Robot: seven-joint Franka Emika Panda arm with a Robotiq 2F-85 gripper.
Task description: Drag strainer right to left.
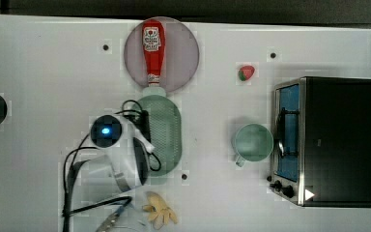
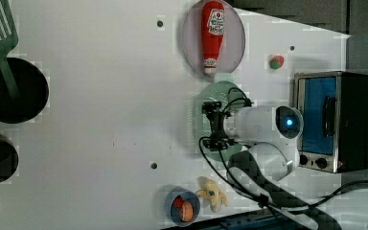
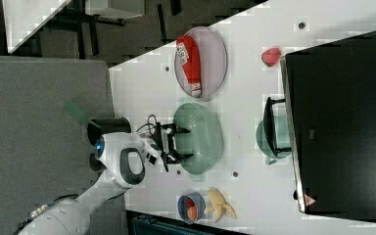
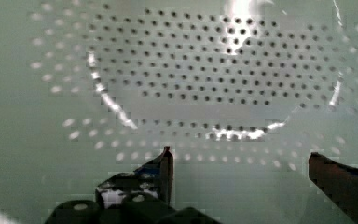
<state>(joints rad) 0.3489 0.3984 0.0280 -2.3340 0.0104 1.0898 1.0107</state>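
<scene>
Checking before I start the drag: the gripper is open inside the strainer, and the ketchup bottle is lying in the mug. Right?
Not quite. The ketchup bottle lies on the round plate, as the top view shows; the mug is empty. The gripper is indeed open inside the strainer.

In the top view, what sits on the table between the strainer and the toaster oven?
The mint-green mug stands between the strainer and the toaster oven, close to the oven's door; the top view shows it.
</scene>
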